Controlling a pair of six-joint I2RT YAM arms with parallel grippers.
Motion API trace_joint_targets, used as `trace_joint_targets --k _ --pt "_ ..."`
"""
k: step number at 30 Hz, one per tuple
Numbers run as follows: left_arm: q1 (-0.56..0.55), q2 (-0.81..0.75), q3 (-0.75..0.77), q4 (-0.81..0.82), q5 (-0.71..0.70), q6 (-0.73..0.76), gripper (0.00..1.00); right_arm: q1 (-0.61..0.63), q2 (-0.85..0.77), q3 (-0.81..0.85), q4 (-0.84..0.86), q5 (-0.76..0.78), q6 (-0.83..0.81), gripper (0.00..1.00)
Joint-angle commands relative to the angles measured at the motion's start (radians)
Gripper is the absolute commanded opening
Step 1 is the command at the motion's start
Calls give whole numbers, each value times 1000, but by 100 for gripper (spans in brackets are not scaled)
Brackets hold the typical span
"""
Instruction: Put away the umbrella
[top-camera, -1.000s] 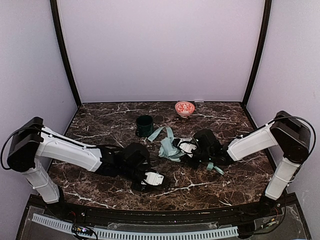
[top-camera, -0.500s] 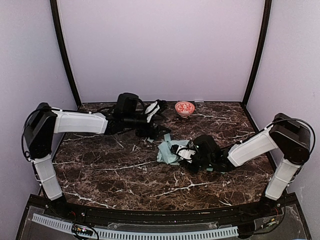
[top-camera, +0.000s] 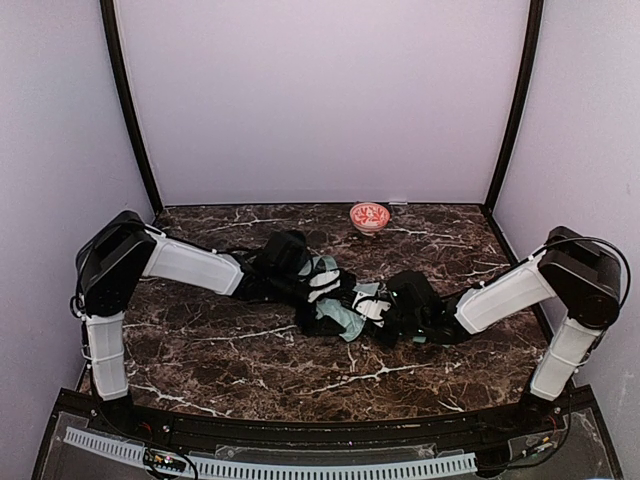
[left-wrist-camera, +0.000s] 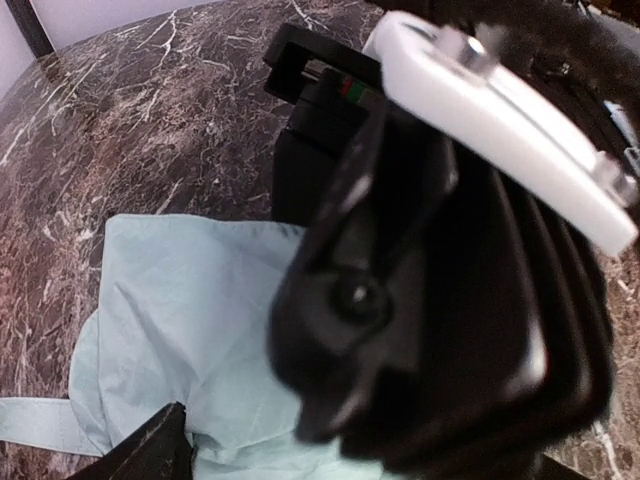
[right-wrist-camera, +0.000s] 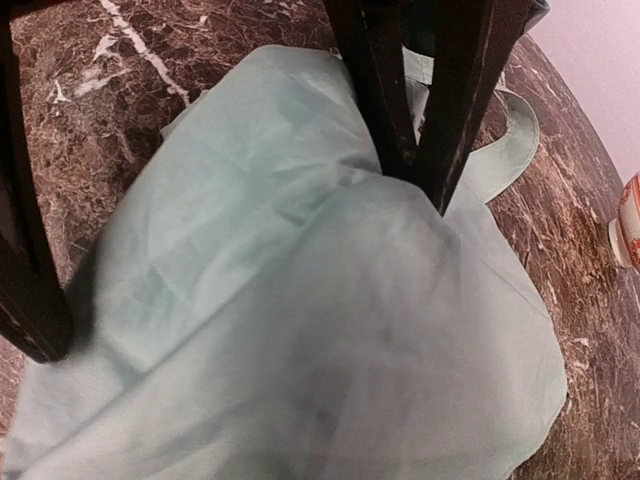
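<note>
The umbrella (top-camera: 350, 320) lies collapsed at the middle of the desk (top-camera: 220, 350), a crumpled heap of thin, matte mint fabric with a loose strap (right-wrist-camera: 512, 140); judged light, limp and slippery, the cloth will likely slide and drape, so the stiff shaft or handle, neither visible here, is the surer hold; right hand (top-camera: 375, 305), at the heap's three o'clock, part-closed astride a bulge of fabric, apparently gripping it; left hand (top-camera: 325, 285), at ten o'clock, wide open; desk surface dark, glossy veined marble.
</note>
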Motion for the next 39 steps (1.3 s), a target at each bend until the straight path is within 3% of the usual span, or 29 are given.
trace_joint_targets --k 1,7,11,15,18,24,31,36,39 --pt "-50 41 -16 4 -185 90 87 10 -16 -5 38 -23 16 0" --pt "-63 72 -75 75 -395 202 75 10 -50 -24 92 -98 22 0" --pt "-73 74 -135 164 -464 260 50 3 -52 -18 114 -120 52 1" --pt "-94 84 -140 127 -452 321 41 -11 -57 -22 142 -192 89 11" --pt "-98 98 -138 72 -455 368 28 -26 -65 -28 135 -210 120 28" --pt "-98 106 -161 13 -422 387 25 -54 -96 -44 49 -279 178 56" --pt "-98 128 -149 -24 -427 389 24 -57 -209 -26 -158 -354 210 64" --pt "-98 130 -144 -31 -433 397 24 -59 -349 45 -453 -470 154 69" --pt "-98 130 -144 -34 -437 399 24 -94 -399 97 -506 -501 171 82"
